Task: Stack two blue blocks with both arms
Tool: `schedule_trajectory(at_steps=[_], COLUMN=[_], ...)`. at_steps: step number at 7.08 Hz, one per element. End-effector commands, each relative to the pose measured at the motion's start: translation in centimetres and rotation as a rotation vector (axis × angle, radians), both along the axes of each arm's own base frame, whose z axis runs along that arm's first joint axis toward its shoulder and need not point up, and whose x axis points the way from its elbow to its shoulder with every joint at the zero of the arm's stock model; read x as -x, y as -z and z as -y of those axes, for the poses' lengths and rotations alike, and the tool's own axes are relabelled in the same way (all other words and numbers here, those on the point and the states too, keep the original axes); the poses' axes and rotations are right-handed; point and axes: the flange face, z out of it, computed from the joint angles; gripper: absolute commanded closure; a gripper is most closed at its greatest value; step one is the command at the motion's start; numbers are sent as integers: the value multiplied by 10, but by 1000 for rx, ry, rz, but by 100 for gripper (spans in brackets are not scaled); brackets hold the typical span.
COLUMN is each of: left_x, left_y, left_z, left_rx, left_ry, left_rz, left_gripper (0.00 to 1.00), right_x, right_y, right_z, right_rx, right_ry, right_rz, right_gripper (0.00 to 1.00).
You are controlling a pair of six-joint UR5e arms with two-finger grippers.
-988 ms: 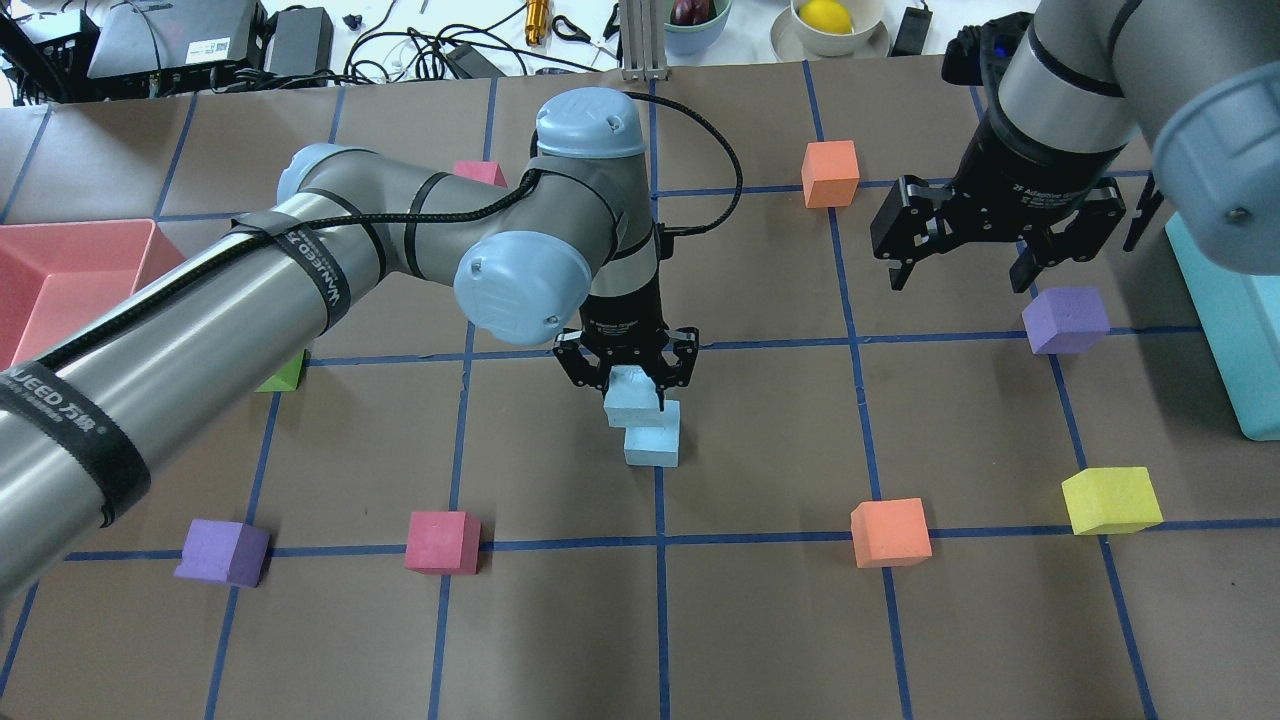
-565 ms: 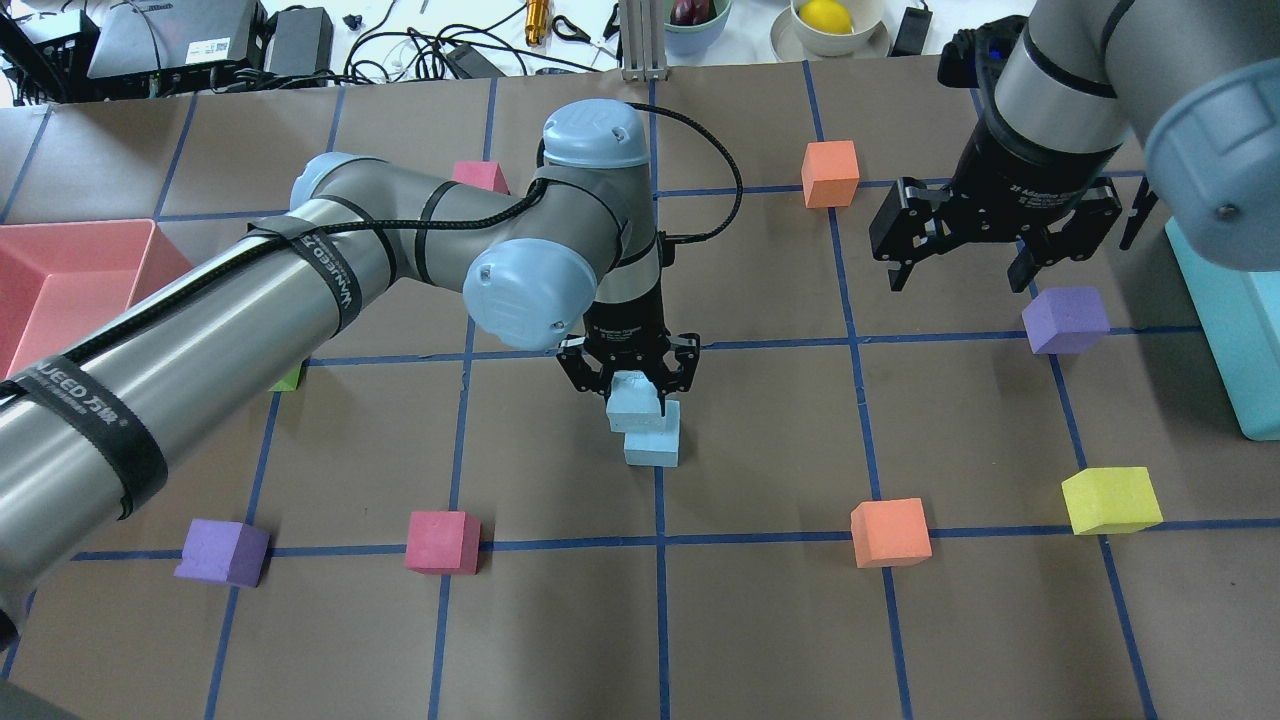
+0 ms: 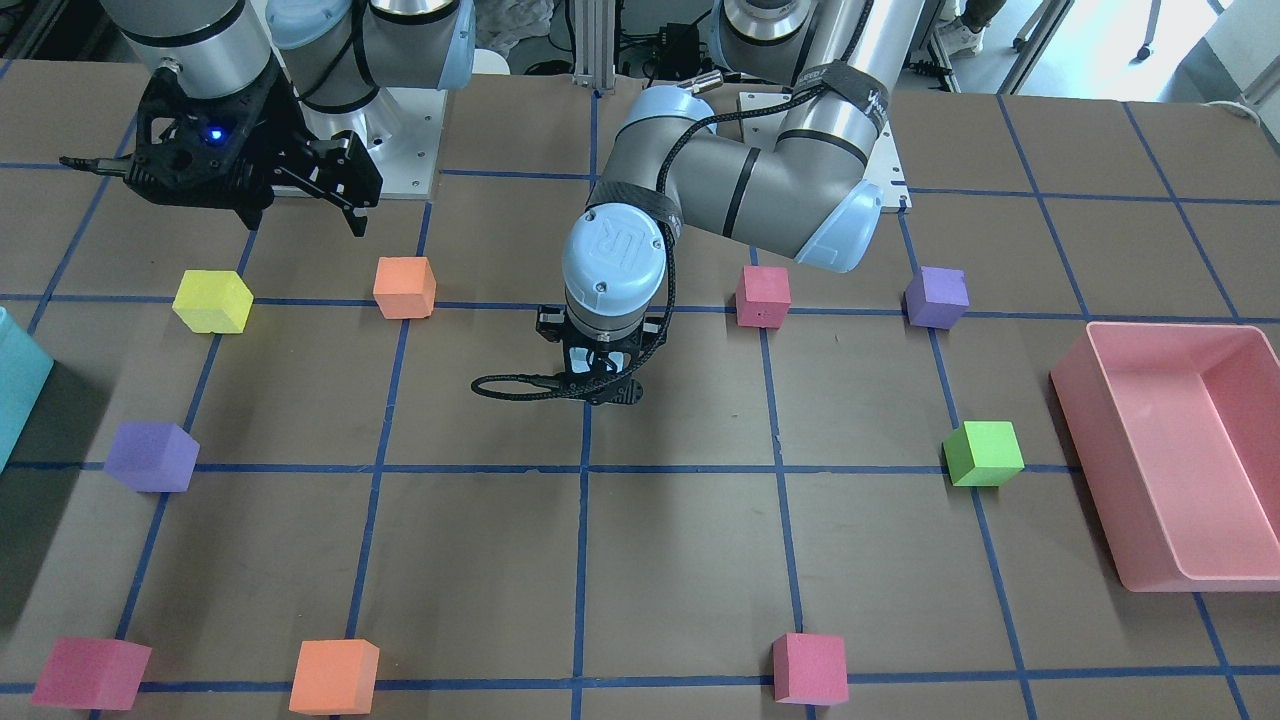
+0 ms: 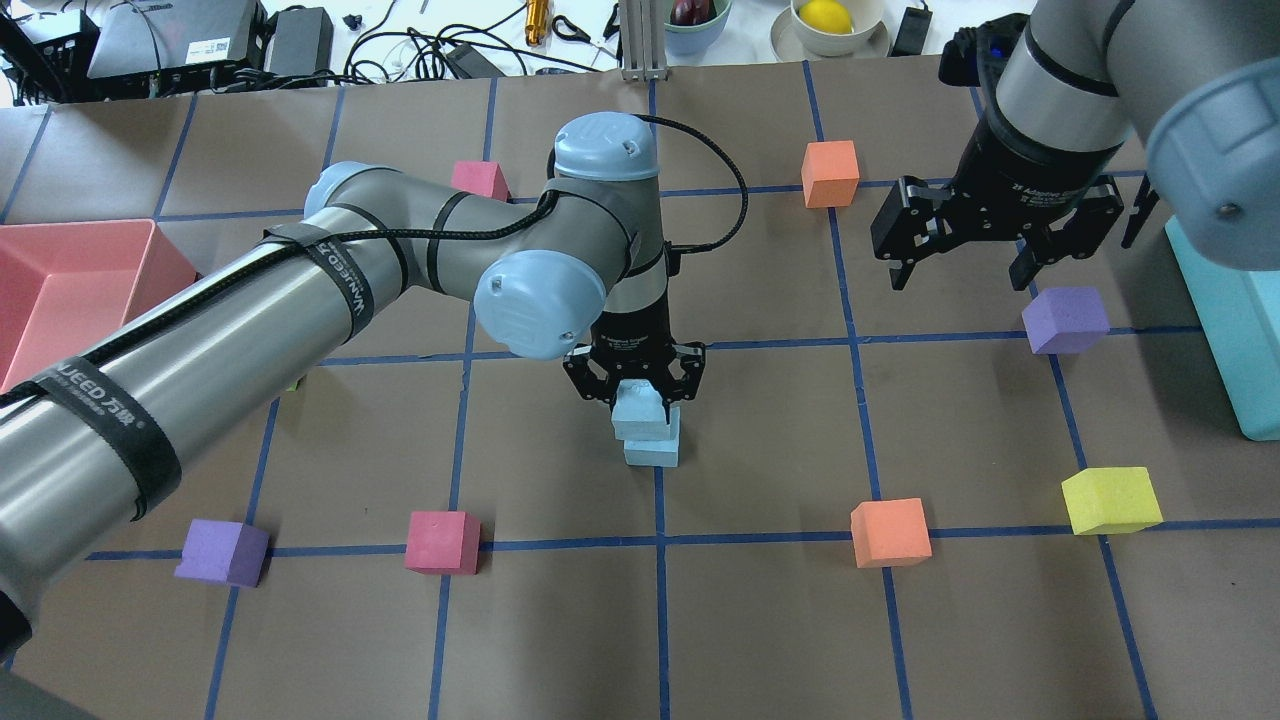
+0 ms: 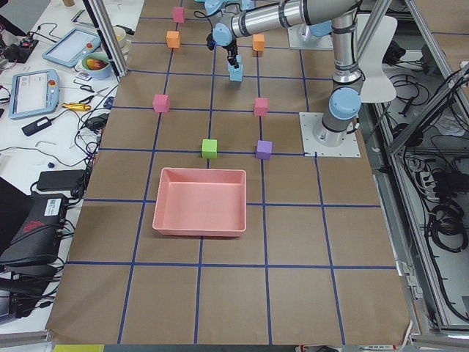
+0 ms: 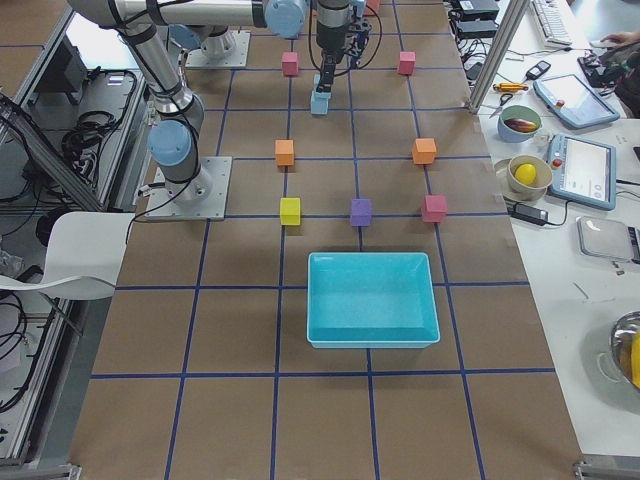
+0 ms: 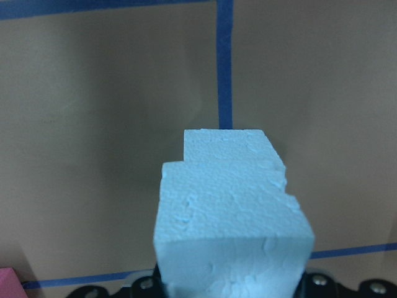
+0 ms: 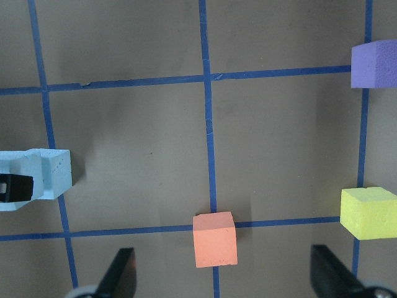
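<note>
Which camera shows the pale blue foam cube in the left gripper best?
Left wrist view: the held pale blue foam cube looms large, the lower blue cube peeking beyond it. Overhead shows it small in the left gripper; side views, tiny; right wrist, at the edge; the front view hides it behind the left arm.

Upper block (image 4: pixel 640 410) over lower block (image 4: pixel 652 452), slightly offset

left claw (image 4: pixel 637 398) tight, right claw (image 4: pixel 958 280) agape aloft
</note>
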Motion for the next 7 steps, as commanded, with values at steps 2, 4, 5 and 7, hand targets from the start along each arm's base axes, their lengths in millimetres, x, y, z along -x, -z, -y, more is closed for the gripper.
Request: schedule_trajectory(at_steps=[2, 4, 5, 7], left_x=[0, -1, 0, -4], left_y=[1, 5, 0, -44], left_z=[1, -1, 0, 9], left_rx=[7, 1, 10, 81], left_ry=[0, 0, -1, -21], left_rz=[-3, -2, -7, -71], left_gripper=[7, 0, 0, 0], right_x=[1, 0, -1, 2], right_y=[2, -2, 0, 4], right_z=[0, 1, 1, 1], right_rx=[-4, 3, -1, -9], right_ry=[2, 1, 7, 9], right_rz=[-2, 0, 1, -33], right_gripper=[0, 0, 0, 0])
